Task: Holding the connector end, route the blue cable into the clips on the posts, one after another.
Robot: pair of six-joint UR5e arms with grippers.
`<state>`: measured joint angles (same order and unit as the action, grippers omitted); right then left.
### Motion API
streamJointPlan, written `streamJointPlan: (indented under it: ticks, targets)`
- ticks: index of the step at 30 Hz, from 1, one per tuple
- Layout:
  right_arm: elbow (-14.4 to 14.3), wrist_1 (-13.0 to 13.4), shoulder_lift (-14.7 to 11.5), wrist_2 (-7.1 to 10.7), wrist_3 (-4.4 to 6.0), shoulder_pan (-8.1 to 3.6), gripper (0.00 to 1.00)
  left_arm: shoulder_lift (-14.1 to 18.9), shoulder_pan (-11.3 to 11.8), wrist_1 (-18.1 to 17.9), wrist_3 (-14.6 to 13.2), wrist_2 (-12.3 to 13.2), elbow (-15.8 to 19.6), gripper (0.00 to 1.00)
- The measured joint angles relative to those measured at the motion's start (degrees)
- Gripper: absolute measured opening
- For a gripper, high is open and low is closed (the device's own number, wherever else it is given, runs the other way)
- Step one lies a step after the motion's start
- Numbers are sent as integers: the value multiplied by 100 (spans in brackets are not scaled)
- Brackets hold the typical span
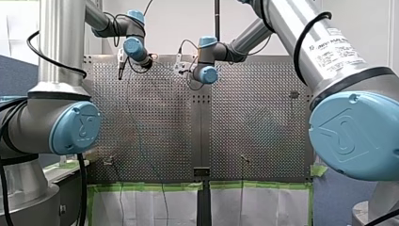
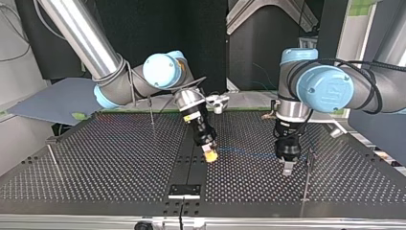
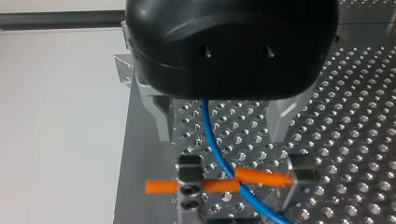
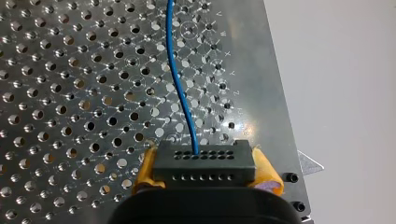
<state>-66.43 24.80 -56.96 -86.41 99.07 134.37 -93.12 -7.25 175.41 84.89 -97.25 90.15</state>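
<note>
The right gripper (image 4: 205, 171) is clamping the black connector (image 4: 204, 161) in its fingers over the table (image 4: 70, 93) while the blue cable (image 4: 180, 93) is running loosely between the wide-spread fingers of the left gripper (image 3: 246, 176), which are probably best guiding it, lightly tensioned, toward the nearest post (image 2: 308, 175).

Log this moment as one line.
right gripper: shut on connector | left gripper: open around blue cable | cable strung between both grippers

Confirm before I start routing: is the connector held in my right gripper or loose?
Held: yellow pads of my right gripper clamp the connector.
</note>
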Motion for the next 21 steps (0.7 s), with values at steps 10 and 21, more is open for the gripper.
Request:
streamJointPlan:
  ticks: [10,21]
  targets:
    - [-5,-16,3,8,0,-3,0,1,3,-41,110,-6,-1,20]
    - [-2,-53,4,9,0,-3,0,2,-6,-52,238,-5,0,0]
